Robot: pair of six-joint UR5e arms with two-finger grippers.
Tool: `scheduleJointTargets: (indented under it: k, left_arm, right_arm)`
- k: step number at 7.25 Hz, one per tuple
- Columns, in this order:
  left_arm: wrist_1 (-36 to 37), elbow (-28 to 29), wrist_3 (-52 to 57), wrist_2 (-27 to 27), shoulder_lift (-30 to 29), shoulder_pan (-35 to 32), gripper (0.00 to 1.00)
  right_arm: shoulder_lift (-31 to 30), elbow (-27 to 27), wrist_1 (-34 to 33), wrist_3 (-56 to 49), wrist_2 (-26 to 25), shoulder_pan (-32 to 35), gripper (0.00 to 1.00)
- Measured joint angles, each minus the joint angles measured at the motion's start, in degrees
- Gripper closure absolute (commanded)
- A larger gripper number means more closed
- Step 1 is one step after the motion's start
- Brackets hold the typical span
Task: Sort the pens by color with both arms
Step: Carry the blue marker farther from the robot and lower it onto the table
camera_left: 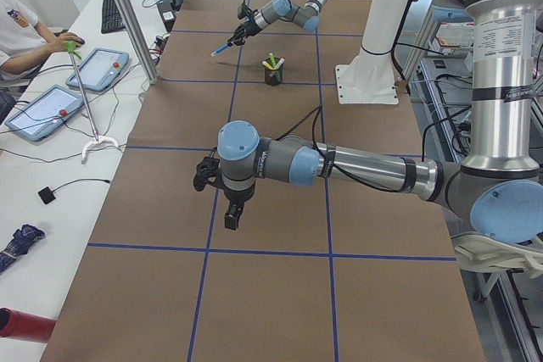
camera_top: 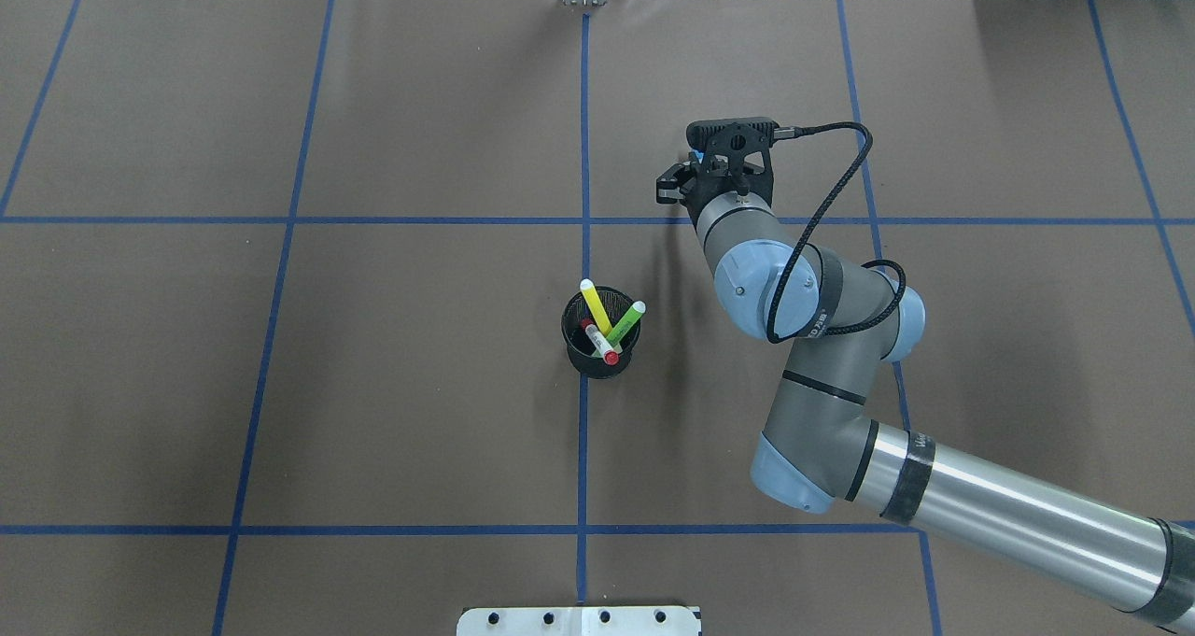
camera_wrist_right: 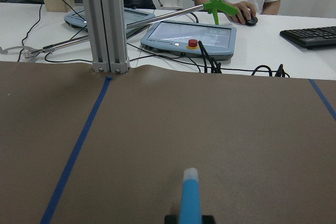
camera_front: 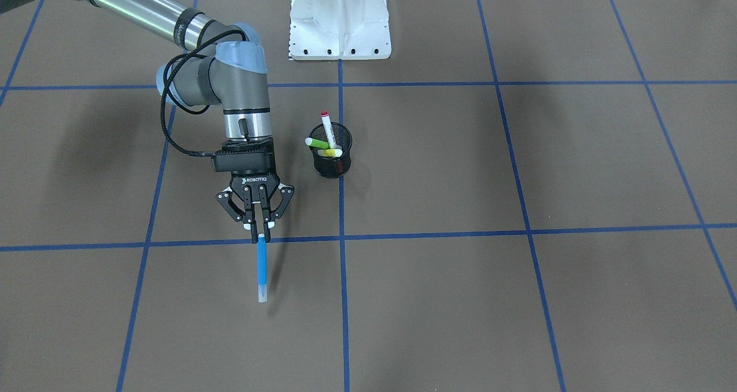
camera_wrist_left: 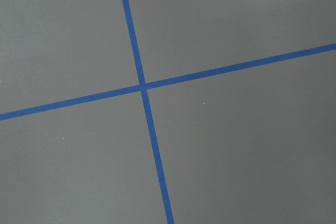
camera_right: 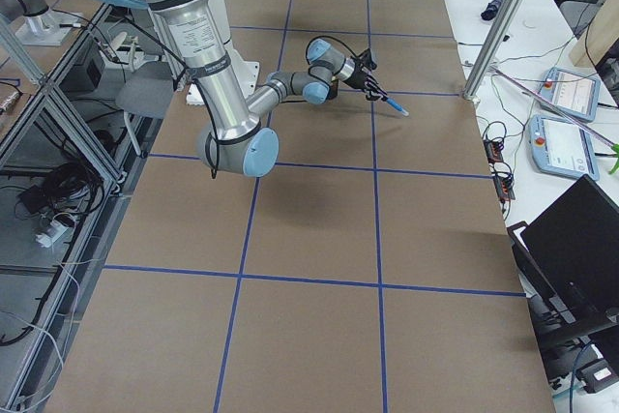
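While the right hand is clenched on the blue pen, its long axis pointing straight out toward the worktop's far side, the other pens lean in the mesh cup on that hand's near left. The left hand hangs well apart; its grip I cannot tell.

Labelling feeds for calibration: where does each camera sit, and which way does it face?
Front-facing: across the table, facing the pedestal; right arm shows.
Overhead: behind the pedestal, looking down; right arm, cup.
Exterior left: table's left end, looking along it; left arm nearest.
Exterior right: table's right end; right arm nearest.
Left wrist: down at tape cross; no jaws.
Right wrist: low over table, towards desk; jaws clamp blue pen.
Shared: front-facing and overhead both show the cup.
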Motion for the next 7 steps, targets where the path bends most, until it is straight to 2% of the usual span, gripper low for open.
scheduleJointTargets:
  k: [1, 2, 3, 4, 5, 7]
  left_arm:
    - [-0.01, -0.03, -0.03, 0.0, -0.02, 0.0, 0.0]
    - [-0.1, -0.06, -0.1, 0.0, -0.03, 0.0, 0.0]
    - [-0.3, -0.07, -0.14, 0.0, -0.03, 0.0, 0.0]
    - [-0.49, -0.09, -0.15, -0.02, -0.02, 0.0, 0.0]
    - [-0.94, -0.07, -0.15, -0.04, -0.01, 0.0, 0.0]
    - [-2.03, -0.02, -1.37, -0.06, -0.14, 0.05, 0.0]
  right_arm:
    - [-0.33, 0.01, 0.49, 0.01, 0.0, -0.18, 0.93]
    - [-0.48, 0.02, 0.63, 0.05, -0.02, -0.28, 0.76]
    - [-0.6, 0.0, 0.65, 0.08, -0.06, -0.46, 0.44]
    - [-0.86, -0.01, 0.62, 0.11, -0.04, -0.69, 0.06]
    - [-1.17, 0.08, 0.61, 0.12, 0.03, -0.81, 0.0]
    - [-1.36, 0.56, 0.58, 0.16, 0.21, -0.87, 0.0]
